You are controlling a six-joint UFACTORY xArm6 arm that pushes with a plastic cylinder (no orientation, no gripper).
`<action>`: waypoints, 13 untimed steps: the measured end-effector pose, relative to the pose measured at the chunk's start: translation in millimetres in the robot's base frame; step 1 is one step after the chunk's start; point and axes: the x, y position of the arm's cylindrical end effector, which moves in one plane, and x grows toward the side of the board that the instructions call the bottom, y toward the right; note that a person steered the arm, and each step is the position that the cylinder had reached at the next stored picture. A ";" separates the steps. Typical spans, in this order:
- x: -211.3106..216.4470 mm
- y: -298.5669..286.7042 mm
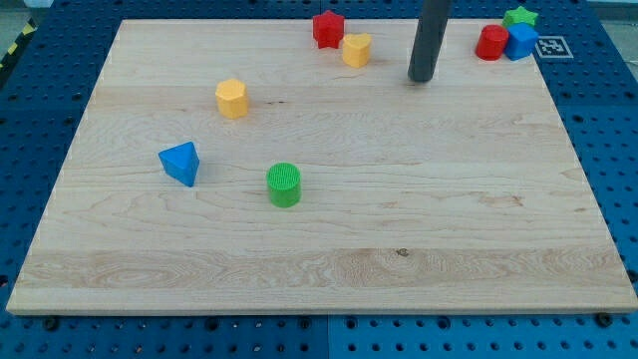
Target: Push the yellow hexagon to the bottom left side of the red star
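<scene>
The yellow hexagon (231, 98) sits on the wooden board (319, 249) at the upper left. The red star (327, 28) stands near the board's top edge, well to the right of and above the hexagon. A second yellow block (356, 49), its shape unclear, touches or nearly touches the star's lower right. My tip (422, 78) rests on the board to the right of that yellow block. It is far to the right of the hexagon and touches no block.
A blue triangular block (180, 163) and a green cylinder (284, 184) lie at the left centre. A red cylinder (490, 43), a blue cube (520, 42) and a green star (519, 17) cluster at the top right corner.
</scene>
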 end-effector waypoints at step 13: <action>-41.7 -170.9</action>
